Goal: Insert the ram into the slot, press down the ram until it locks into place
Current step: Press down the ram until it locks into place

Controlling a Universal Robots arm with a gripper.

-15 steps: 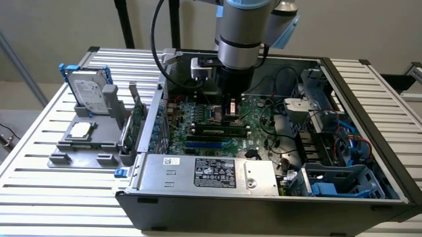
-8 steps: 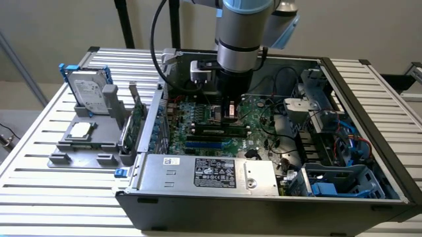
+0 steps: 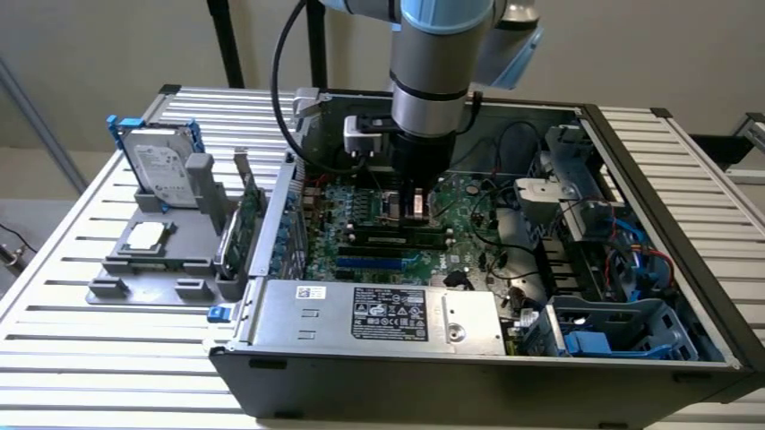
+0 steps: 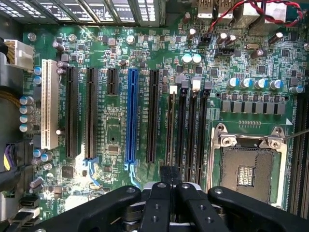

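The ram shows edge-on as a thin brownish strip standing in the slot, the outermost of several black memory sockets beside the CPU socket. From the exterior view it is a green stick with black chips lying along the board in the slot. My gripper hangs straight down over the ram's middle. In the wrist view my gripper has its black fingers pressed together, their tip over the ram's edge. Whether they touch it I cannot tell.
The open CPU socket lies beside the memory sockets, a blue socket and a white one on the other side. The power supply, cables and case walls hem the board. An expansion card and a hard drive stand outside.
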